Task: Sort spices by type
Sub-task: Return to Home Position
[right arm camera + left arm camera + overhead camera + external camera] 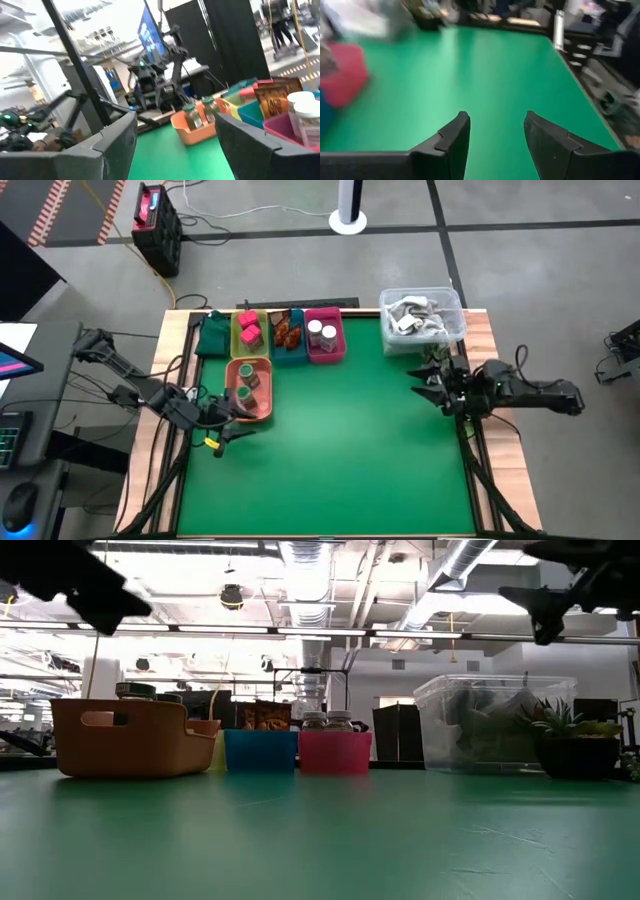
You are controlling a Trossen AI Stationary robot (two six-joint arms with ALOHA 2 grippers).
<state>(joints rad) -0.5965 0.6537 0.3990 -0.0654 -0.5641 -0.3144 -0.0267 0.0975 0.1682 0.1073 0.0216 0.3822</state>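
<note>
Just beside the left gripper (pixel 232 420), spread and empty like the right gripper (pixel 428 385), the orange bin (pixel 270 390) calls for a retreat straight back and clear.

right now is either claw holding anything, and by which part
Nothing is held. The left claw is open and empty over the green table; the right claw is open and empty by its right edge.
</note>
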